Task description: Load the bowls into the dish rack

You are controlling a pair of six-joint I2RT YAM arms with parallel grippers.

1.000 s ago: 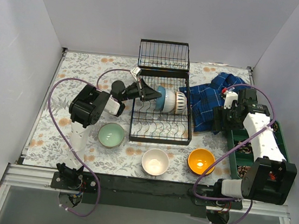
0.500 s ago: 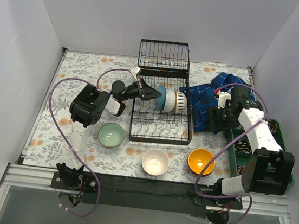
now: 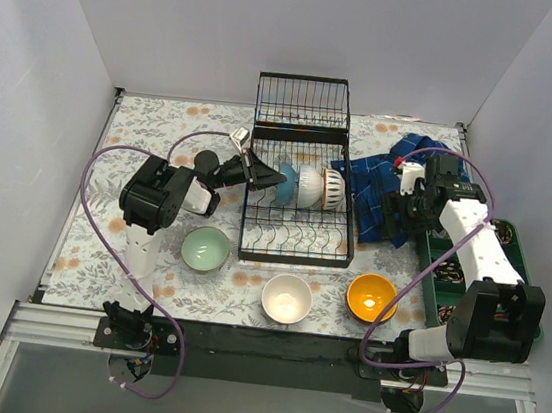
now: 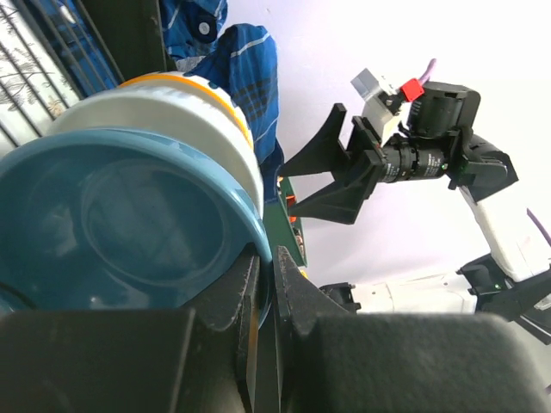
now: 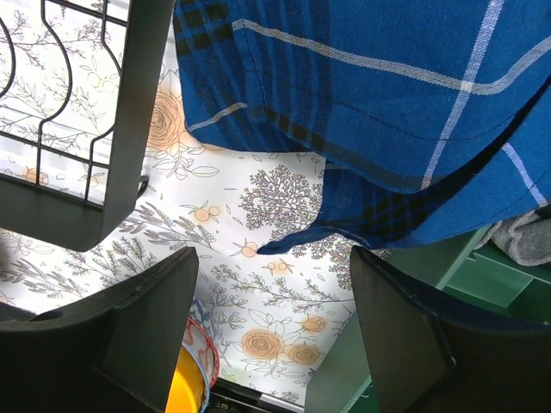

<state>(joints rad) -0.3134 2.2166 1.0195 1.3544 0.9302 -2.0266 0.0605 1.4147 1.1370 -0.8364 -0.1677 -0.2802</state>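
Three bowls stood on edge in the dish rack [image 3: 292,237], side by side in its rear row of tines: a blue bowl [image 3: 285,181] at the left, a plain white bowl [image 3: 306,184] against it, and a ribbed bowl [image 3: 332,188] at the right. Your left end effector [image 4: 265,258] reached in from the rack's left side and was pressed together on the blue bowl's rim. In the wrist view that rim ran down between the two fingers [image 4: 301,301], and the bowl's hollow faced the camera.

Three more bowls sat upright on the floral bench [image 3: 154,131], in front of the rack and apart from it. You had a pale green bowl [image 3: 205,249] near its front left corner, a loose white bowl [image 3: 286,298] before its front edge, and an orange bowl [image 3: 371,297] off its front right corner.

Your right end effector [image 5: 271,258] hung with its jaws spread wide over the near edge of the blue plaid cloth [image 3: 379,184]; bench, cloth, the orange bowl's edge and the green tray's wall showed between them. That cloth lay crumpled between the rack and the green tray [image 5: 491,280]
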